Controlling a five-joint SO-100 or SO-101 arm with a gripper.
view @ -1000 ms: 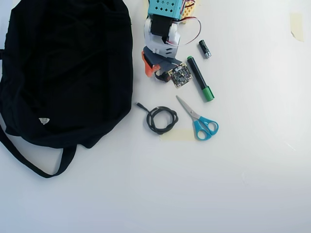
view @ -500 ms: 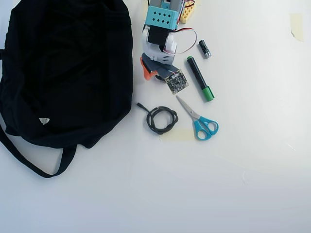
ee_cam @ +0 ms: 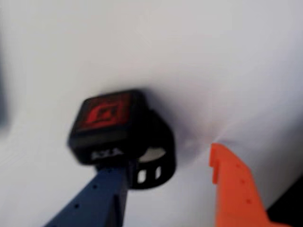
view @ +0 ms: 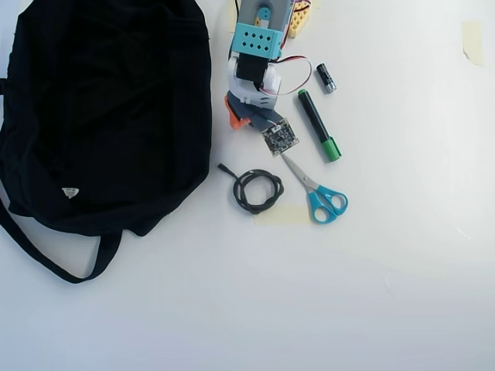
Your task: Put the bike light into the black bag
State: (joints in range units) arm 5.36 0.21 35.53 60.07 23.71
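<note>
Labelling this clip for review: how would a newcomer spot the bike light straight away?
Start at the big black bag on the overhead view's left, then move right to the gripper. The bike light lies at its fingers in the wrist view: a chunky black block with a red lens and loop strap, unlike the cylindrical battery.

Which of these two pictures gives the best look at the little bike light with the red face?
The wrist view: the bike light fills it, with its red lens and loop strap clear, though a little blurred, lying between the blue and orange jaws. In the overhead view the arm covers that spot, so the light cannot be made out.
</note>
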